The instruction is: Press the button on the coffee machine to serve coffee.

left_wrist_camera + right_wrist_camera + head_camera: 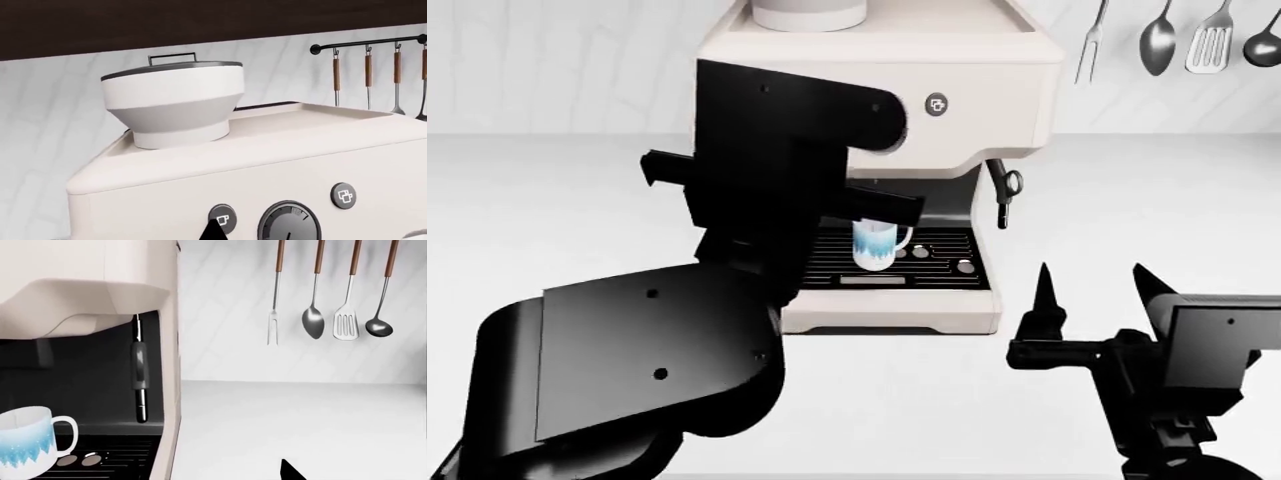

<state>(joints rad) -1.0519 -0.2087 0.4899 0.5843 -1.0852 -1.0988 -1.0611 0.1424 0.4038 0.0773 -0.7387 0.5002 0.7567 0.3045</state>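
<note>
The cream-white coffee machine (200, 175) fills the left wrist view, with a round gauge (290, 222) between two small round buttons. My left gripper (215, 231) shows as a single black point, shut, with its tip touching the lower edge of the single-cup button (225, 216). The double-cup button (343, 195) is apart from it. In the head view my left arm hides that gripper and most of the machine's front (1014, 90). A white and blue mug (878, 245) stands on the black drip tray (941, 262). My right gripper (1098, 290) is open and empty on the counter's right.
A white bean hopper (172, 100) sits on top of the machine. Utensils (333, 315) hang on a rail at the back wall to the right. A steam wand (139, 365) hangs at the machine's right side, near the mug (27, 440).
</note>
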